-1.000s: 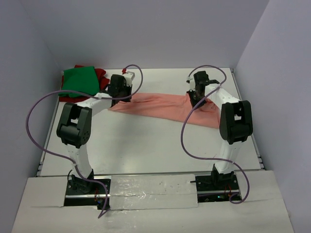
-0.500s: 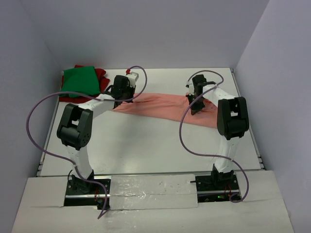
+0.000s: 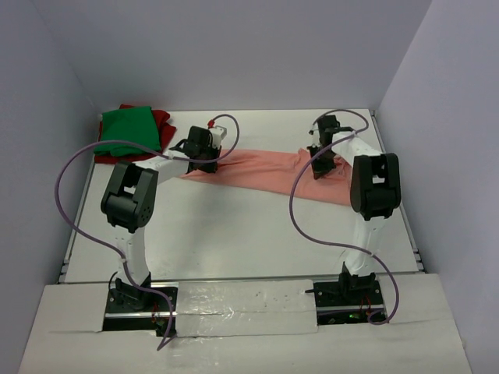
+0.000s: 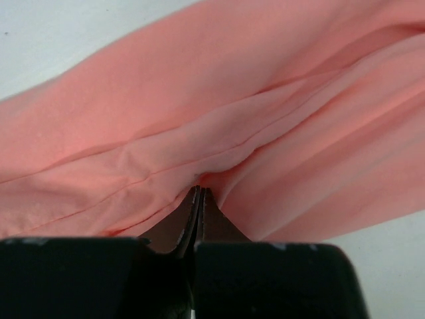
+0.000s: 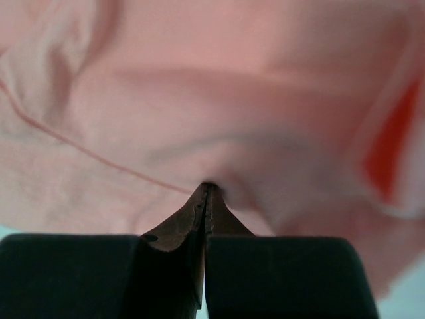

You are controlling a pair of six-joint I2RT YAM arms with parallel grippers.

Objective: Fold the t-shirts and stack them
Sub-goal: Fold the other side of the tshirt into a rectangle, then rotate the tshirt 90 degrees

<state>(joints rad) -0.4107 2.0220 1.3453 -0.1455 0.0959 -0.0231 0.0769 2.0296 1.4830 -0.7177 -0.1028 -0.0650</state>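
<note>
The salmon-pink t-shirt [image 3: 261,171] is stretched in a band across the far half of the table between my two grippers. My left gripper [image 3: 201,160] is shut on its left end; in the left wrist view the gripper [image 4: 200,189] pinches a fold of pink cloth [image 4: 219,86]. My right gripper [image 3: 320,165] is shut on its right part; in the right wrist view the gripper [image 5: 207,186] pinches pink cloth [image 5: 219,100]. The green t-shirt [image 3: 129,127] lies folded on the dark red t-shirt [image 3: 161,118] at the far left corner.
Grey walls stand close on the left, back and right of the white table [image 3: 234,241]. Purple cables [image 3: 78,167] loop off both arms over the table.
Both grippers have moved a little to the right, carrying the pink shirt with them. The green and red stack has not moved.
</note>
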